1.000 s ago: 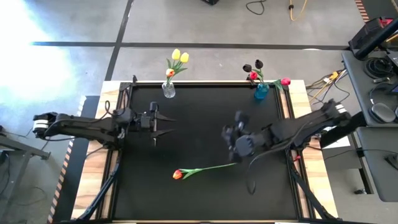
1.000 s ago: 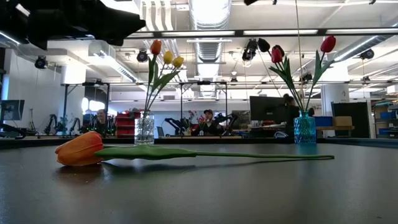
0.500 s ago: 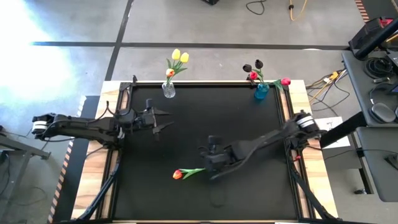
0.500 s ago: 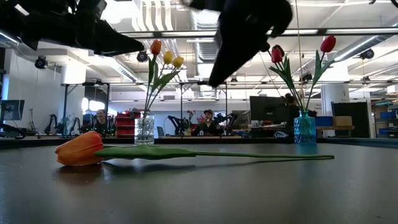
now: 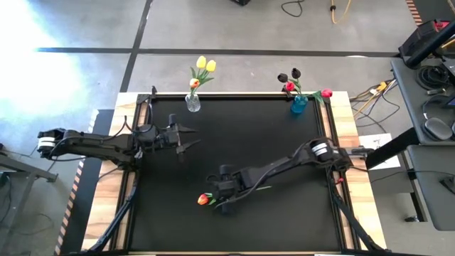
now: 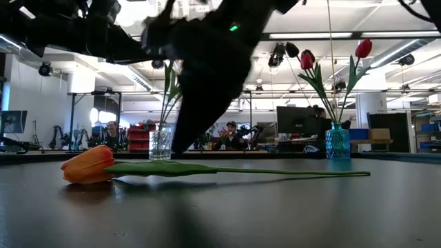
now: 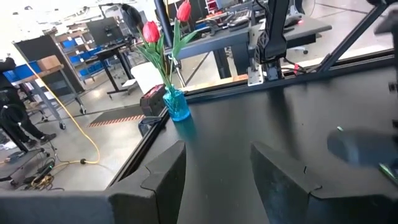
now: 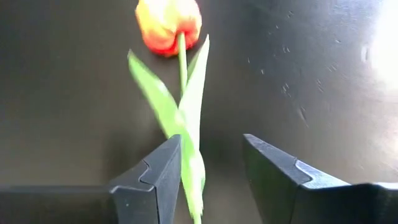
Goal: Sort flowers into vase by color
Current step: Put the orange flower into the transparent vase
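Note:
An orange tulip (image 5: 205, 199) lies flat on the black mat (image 5: 284, 142), its head toward the table's left and its green stem (image 6: 275, 172) running right. My right gripper (image 5: 223, 196) slants down over the stem just behind the head. It is open, and its fingers stand on either side of the stem and leaves (image 8: 186, 124) in the right wrist view. My left gripper (image 5: 186, 139) hovers open and level over the mat's left part, with nothing between its fingers (image 7: 168, 168).
At the mat's far edge, a clear vase (image 5: 193, 102) holds yellow and orange tulips and a blue vase (image 5: 298, 104) holds red and dark ones. Metal frame rails (image 5: 330, 142) run along the mat's sides. People sit in the room beyond the table (image 6: 231, 134).
My right gripper has swept down and toward the table's left and near edges, from over the mat's right half to just above the tulip's stem. My left gripper has turned and shifted slightly, staying about level. The tulip has not moved.

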Tool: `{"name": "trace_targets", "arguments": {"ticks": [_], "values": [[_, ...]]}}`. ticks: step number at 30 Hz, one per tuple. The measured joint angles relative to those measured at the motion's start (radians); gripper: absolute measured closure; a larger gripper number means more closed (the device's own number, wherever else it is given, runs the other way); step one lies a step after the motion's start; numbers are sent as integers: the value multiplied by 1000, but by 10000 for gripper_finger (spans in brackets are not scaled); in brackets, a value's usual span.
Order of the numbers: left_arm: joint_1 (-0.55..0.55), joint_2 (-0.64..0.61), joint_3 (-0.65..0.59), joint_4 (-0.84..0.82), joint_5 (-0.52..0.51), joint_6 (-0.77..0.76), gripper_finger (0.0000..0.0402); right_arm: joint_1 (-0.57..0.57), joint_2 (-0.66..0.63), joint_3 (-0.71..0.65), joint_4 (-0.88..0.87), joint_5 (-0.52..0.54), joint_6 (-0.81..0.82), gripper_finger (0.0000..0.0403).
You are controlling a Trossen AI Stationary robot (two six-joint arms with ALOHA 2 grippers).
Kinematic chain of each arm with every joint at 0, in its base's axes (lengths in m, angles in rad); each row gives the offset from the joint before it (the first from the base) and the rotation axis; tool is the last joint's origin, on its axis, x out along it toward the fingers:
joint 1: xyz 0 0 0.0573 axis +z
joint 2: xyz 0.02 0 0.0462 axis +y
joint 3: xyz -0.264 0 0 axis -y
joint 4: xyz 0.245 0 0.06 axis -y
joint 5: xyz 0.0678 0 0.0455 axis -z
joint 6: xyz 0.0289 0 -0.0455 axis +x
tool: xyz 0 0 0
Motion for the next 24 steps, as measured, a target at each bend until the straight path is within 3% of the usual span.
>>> {"name": "trace_targets", "arguments": {"ticks": [11, 18, 24], "values": [[0, -7, 0, -1, 0, -31, 237, -7, 214, 290, -195, -4, 43, 283], [0, -13, 0, -2, 16, 2, 238, -9, 225, 339, -233, -4, -29, 367], [0, -37, 0, 16, 96, 23, 259, -4, 160, 333, -216, 174, -67, 390]]}}
